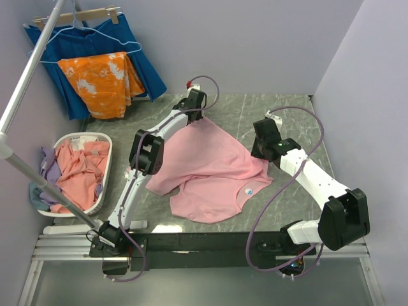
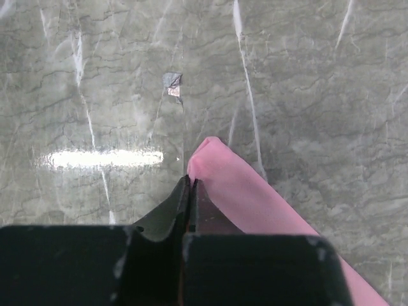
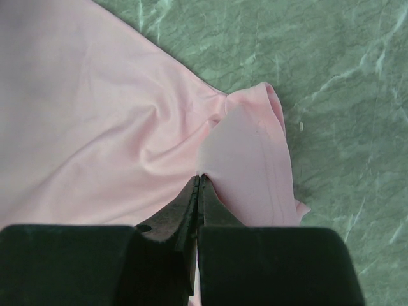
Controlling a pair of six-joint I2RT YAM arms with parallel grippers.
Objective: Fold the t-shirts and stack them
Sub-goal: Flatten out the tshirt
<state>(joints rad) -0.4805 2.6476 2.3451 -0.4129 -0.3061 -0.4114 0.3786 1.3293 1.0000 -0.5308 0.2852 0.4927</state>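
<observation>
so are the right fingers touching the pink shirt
Touching. The right wrist view shows the right fingers shut on a raised fold of the pink shirt, with no gap.

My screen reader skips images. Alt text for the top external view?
A light pink t-shirt lies spread on a table, pinched by the left gripper at its far edge and the right gripper at its right side. A white basket of shirts sits at left.

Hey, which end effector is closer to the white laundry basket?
Left. The left end effector is at the far edge of the pink t-shirt, right of the white laundry basket; the right end effector is at the shirt's other side, farther right.
</observation>
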